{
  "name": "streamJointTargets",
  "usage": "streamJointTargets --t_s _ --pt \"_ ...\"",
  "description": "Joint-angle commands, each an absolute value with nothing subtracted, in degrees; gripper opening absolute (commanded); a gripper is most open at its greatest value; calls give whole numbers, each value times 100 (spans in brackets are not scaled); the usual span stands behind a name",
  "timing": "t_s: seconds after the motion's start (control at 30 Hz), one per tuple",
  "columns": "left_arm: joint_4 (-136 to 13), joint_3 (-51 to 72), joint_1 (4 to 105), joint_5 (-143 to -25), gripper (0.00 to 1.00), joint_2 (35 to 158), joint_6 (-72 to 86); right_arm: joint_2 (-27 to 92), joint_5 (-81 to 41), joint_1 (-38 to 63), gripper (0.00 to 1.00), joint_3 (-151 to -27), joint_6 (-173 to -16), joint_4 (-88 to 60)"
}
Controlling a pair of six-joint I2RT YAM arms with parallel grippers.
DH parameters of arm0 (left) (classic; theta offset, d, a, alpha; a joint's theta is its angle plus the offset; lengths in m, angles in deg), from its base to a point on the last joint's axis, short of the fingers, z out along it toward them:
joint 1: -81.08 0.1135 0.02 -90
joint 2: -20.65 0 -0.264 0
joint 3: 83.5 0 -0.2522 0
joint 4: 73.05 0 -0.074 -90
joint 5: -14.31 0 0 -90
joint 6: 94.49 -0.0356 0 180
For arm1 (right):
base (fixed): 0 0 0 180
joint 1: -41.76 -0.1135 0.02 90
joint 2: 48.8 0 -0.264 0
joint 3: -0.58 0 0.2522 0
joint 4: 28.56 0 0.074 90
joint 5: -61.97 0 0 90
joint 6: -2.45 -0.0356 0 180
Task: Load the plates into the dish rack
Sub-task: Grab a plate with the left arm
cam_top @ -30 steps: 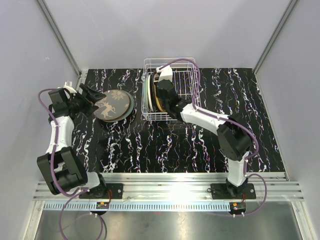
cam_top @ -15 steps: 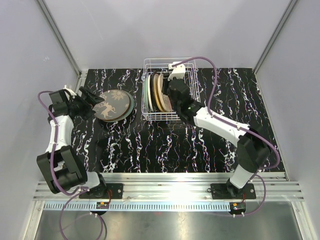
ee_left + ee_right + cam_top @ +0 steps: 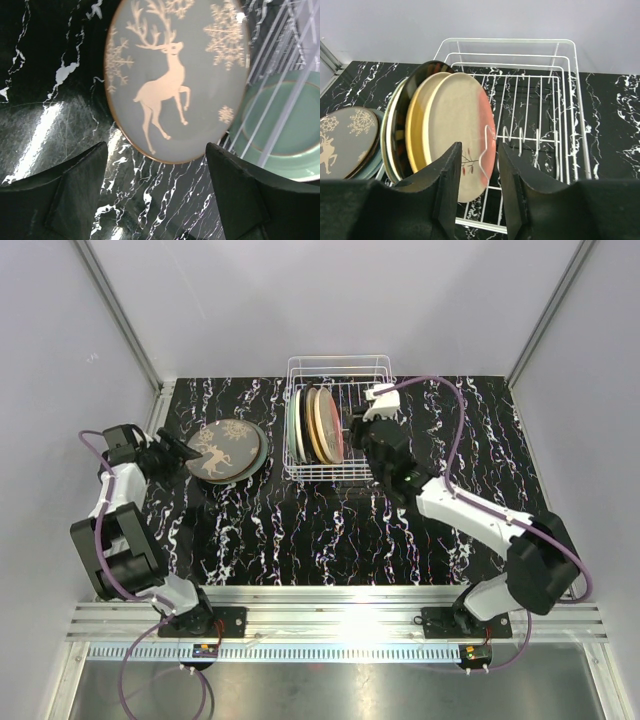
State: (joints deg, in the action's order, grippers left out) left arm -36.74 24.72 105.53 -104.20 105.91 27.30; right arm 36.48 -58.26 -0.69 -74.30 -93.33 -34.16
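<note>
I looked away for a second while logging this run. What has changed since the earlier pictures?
The right gripper has pulled back out of the dish rack to its right, leaving the pink-and-cream plate upright inside. The left gripper has dipped toward the deer plate's edge, jaws open. The deer plate, the green plate beneath it and the rack stayed put.

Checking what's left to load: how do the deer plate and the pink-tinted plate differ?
The deer plate lies flat on a green plate, outside the dish rack; the pink-tinted plate stands on edge inside it. The deer plate is grey with a pale stag and snowflakes; the pink-tinted plate is cream with a sprig. Both are round.
</note>
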Motion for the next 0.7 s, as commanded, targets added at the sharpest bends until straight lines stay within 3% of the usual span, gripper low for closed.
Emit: streamJointTargets --t_s 0.0,0.67 --pt "-3819 2219 10569 -10233 80 10801 2601 3094 -5624 159 43 -7120 -9317 -3870" --pt "-3749 1771 10621 -9732 73 11794 2434 2231 -4947 1118 40 -5915 -9581 -4284"
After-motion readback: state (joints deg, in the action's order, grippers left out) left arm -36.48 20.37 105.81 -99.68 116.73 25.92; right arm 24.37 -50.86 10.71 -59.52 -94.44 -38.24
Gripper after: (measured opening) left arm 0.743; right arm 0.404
